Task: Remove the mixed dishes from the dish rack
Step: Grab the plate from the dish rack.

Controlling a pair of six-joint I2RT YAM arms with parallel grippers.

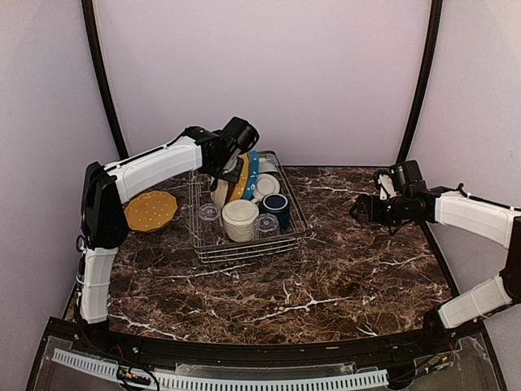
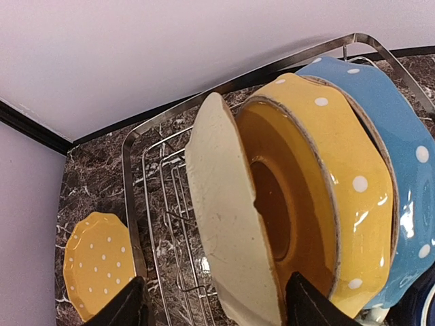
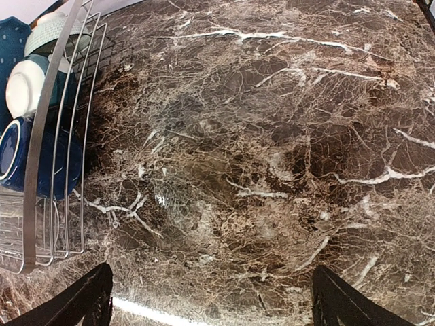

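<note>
Left gripper point(image 2: 216, 282) straddles cream plate point(image 2: 221, 204) rim, unclenched | we judge it slick, breakable: pinch rim firmly | right gripper point(image 3: 212, 270) agape, empty

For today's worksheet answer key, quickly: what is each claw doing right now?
Left claw: open, straddling the cream plate, not gripping it.
Right claw: open, holding nothing, above the table.
</note>
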